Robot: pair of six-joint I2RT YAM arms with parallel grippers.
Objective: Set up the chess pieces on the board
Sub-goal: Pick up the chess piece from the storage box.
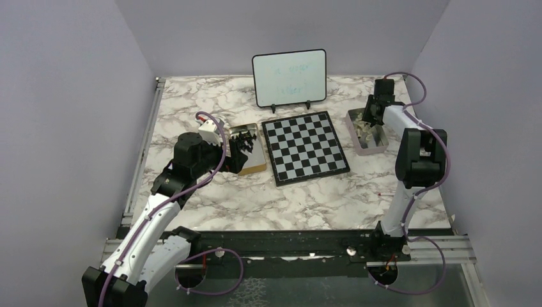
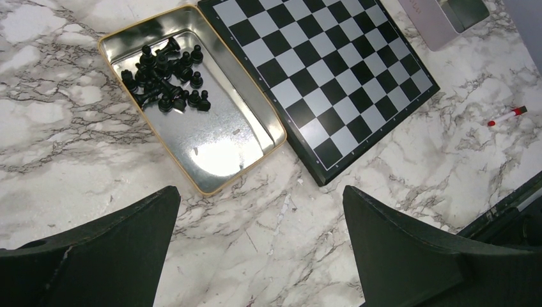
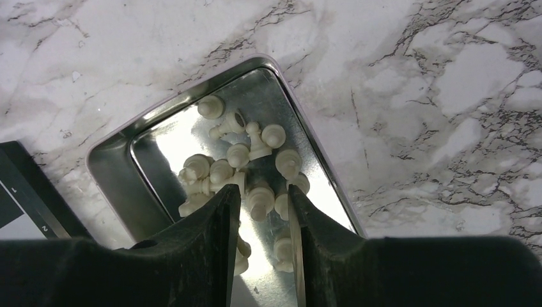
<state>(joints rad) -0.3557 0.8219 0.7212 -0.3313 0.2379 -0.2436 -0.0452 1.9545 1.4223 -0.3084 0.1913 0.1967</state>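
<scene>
Right end effector (image 3: pixel 263 192) inside the silvery metal tin (image 3: pixel 108 167) of pale chess pieces (image 3: pixel 238 154).
Jaws straddle one (grip: cannot tell); left end effector (image 2: pixel 260 193) gapes wide above the white marble counter (image 2: pixel 64 96).

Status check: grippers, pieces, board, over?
Left gripper open, above the table. Right gripper in white pieces' tin, jaws straddling one piece, grip unconfirmed. Board bare, nothing blocking.

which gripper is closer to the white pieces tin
Right. The right gripper is over the tin of white pieces, one piece between its jaws; the left gripper hovers near the black-piece tin, across the board.
</scene>
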